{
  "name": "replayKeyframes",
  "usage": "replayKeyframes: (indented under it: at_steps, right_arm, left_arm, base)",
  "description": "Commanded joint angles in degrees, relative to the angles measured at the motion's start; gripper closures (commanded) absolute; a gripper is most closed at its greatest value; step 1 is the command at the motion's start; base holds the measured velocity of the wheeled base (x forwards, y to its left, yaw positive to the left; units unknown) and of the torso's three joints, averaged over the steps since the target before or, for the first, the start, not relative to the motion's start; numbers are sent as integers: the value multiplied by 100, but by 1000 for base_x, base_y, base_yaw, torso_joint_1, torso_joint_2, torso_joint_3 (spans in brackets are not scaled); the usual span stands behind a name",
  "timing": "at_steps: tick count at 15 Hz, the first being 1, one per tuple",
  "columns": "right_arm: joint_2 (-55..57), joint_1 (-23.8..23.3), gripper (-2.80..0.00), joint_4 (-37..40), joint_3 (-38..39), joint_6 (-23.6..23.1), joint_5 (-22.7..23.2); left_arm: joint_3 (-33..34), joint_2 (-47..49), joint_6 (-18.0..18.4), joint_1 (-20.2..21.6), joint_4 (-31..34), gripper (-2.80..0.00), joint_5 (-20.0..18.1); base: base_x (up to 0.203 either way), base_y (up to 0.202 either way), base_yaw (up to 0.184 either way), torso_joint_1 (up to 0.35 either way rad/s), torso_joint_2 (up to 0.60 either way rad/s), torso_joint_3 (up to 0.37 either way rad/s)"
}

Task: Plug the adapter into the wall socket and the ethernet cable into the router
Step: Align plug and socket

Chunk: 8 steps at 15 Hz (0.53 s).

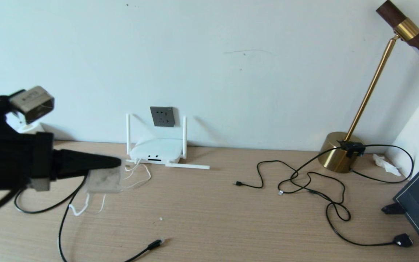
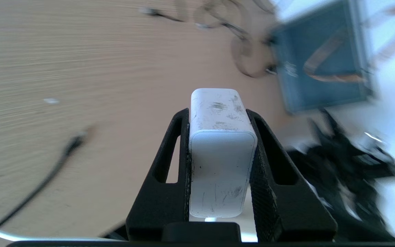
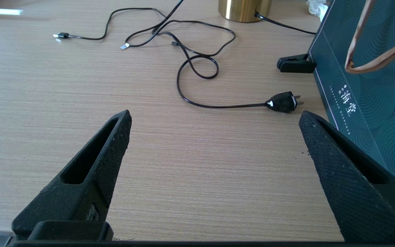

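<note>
1. The left wrist view shows what the head view only hints at: the left pincer (image 2: 221,144) has its two black fingers pressed against the sides of the small white cube-shaped adapter (image 2: 222,161), pinching it. The cube's scuffed face sticks out past the fingertips.
2. From the head view, that left pincer (image 1: 113,171) hangs above the pale wooden desk (image 1: 209,203), with the adapter's thin white cord (image 1: 86,207) trailing down under it.
3. Beyond the pincer, against the wall, sits the flat white router with stick antennas (image 1: 156,151). The dark grey square wall socket (image 1: 162,116) is just above it, on the wall.
4. The thick black ethernet cable with its clear plug tip (image 1: 155,243) lies on the desk below and nearer than the pincer, touching nothing else.
5. Only the right wrist view shows the right pincer (image 3: 214,123): fingers spread wide, nothing between them, bare desk beneath.
6. Past its tips lie thin black cables (image 3: 190,51) and a black two-pin plug (image 3: 281,102). A dark teal paper bag (image 3: 372,85) stands close beside one finger; its inside is hidden.
7. A brass lamp base (image 1: 336,151) stands at the far edge.
</note>
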Motion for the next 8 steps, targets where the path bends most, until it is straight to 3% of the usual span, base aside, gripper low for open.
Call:
replayKeyframes:
  at_steps: [1, 3, 5, 8]
  right_arm:
    - [0, 2, -280, 7, 0, 1, -1]
    - [0, 2, -280, 7, 0, -8, -1]
    - [0, 2, -280, 7, 0, 1, -1]
    - [0, 2, -280, 7, 0, 1, -1]
  left_arm:
    - [1246, 573, -36, -129, -3000, 0, 1228]
    - [1811, 1678, -20, -200, -5550, 0, 2201]
    - [2106, 2752, 164, -239, -7479, 0, 2650]
    - [2081, 4211, 1049, -271, -9258, 0, 3072]
  base:
    - [0, 0, 0, 0, 0, 0]
    - [0, 0, 0, 0, 0, 0]
    - [0, 0, 0, 0, 0, 0]
    - [0, 0, 0, 0, 0, 0]
